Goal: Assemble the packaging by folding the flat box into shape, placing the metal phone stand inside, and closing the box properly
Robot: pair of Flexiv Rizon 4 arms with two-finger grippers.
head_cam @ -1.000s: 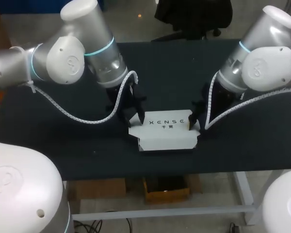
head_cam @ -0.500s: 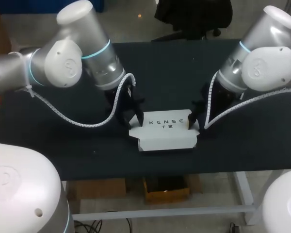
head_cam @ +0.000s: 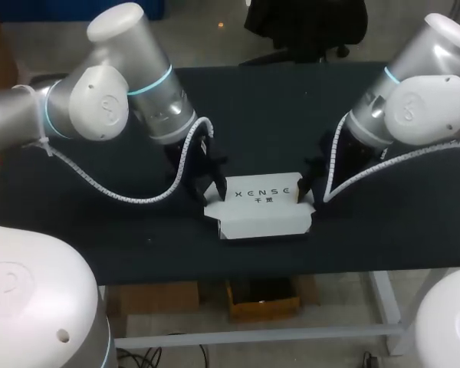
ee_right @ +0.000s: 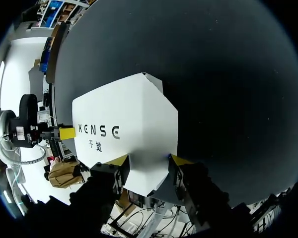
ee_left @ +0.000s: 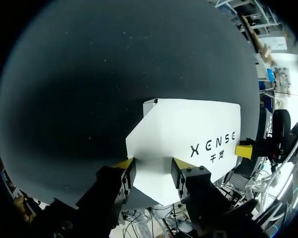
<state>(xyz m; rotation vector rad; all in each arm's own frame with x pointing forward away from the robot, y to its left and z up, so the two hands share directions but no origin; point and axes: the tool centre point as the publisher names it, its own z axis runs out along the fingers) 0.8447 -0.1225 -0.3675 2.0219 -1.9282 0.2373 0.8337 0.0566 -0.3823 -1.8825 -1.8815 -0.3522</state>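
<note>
The white box lies folded into shape with its lid down on the black table, printed top facing up. My left gripper is at its left end. In the left wrist view the box tapers to an end flap that sits between that gripper's fingers, touched from both sides. My right gripper holds the opposite end the same way, with the box filling the gap between its fingers. The metal phone stand shows in no view.
The table's front edge runs close below the box. Bare black tabletop stretches behind the box and out to both sides.
My left arm's upper links have swung slightly leftward and its gripper has edged in at the box's left end. The box has stayed put, and the right arm's upper links have swung slightly rightward.
</note>
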